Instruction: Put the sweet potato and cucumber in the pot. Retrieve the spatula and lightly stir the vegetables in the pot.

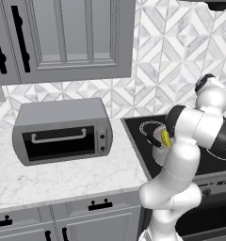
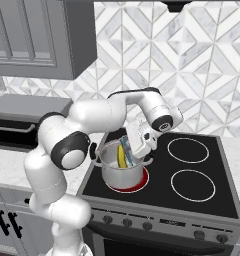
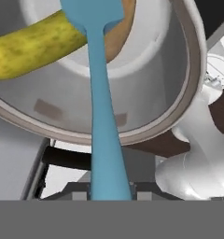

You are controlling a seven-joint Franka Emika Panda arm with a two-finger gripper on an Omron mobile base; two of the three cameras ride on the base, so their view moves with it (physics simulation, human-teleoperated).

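- Hand view: we look down the spatula (image 3: 104, 116), whose slim blue handle rises from between our fingertips at the bottom edge and runs up into the pot (image 3: 186, 84); its wider head sits at the top, inside the rim.
- Our gripper (image 2: 138, 141) is clamped on the spatula's handle, fingers drawn nearly together around it.
- The cucumber (image 3: 34, 44) lies inside the pot, left of the spatula's head, with one end reaching under or against the blade.
- The sweet potato (image 3: 118, 39) shows as an orange-brown patch just right of the spatula's neck, also in the pot and partly hidden by the blade.
- From the right base view we see the pot standing on the front left burner of the stove (image 2: 192, 200), a red ring at its base, and the cucumber leaning yellow against the inner wall.
- Our hand hangs over the pot's right rim, tilted down into it.
- From the left base view a toaster oven (image 1: 63, 134) sits on the marble counter (image 1: 63, 181), well apart from the pot.
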